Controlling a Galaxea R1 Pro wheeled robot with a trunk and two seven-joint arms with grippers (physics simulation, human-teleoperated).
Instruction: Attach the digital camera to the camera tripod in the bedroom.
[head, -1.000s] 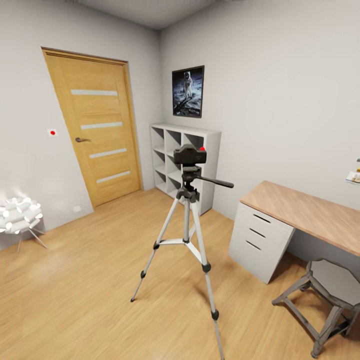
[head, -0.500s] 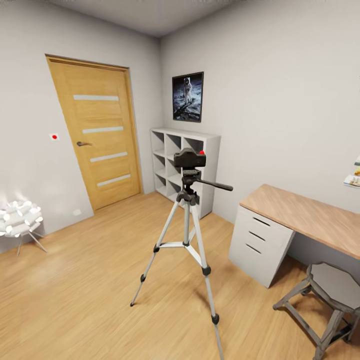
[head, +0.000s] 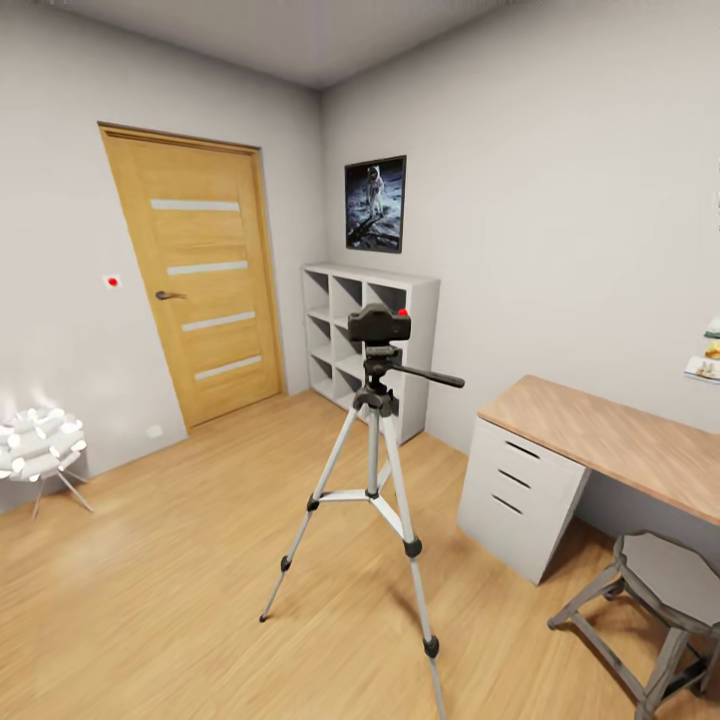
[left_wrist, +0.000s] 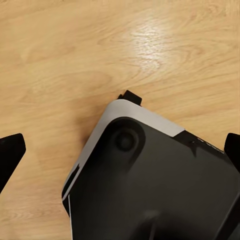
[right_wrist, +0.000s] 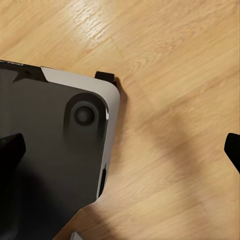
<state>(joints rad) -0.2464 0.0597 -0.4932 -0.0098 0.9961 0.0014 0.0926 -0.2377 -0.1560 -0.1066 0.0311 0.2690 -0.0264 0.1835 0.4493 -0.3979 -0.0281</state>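
Here, in the head view, the digital camera (head: 379, 323) is seen at the centre of the frame, seated squarely on the black head of the camera tripod (head: 374, 455), its red mark at the upper right corner of the body. The tripod is stood upright on the light wood floor (head: 180, 600), its three silver legs spread and its pan handle pointed toward the right of the frame. Behind it, a white cube shelf (head: 372, 335) is set against the grey wall, with an astronaut poster (head: 375, 203) hung above it. An oak door (head: 198, 282) is placed at the upper left, and a small white lamp-like object (head: 40, 445) is found at the left edge. A wood-topped desk (head: 600, 435) with white drawers is set at the right, and a grey stool (head: 665, 590) at the lower right.

In the left wrist view, the left gripper (left_wrist: 120, 155) is shown with its dark fingertips at opposite edges of the frame, spread wide and empty, above the robot's base (left_wrist: 150, 180) and the floor. In the right wrist view, the right gripper (right_wrist: 122, 150) is likewise spread wide, with nothing held.
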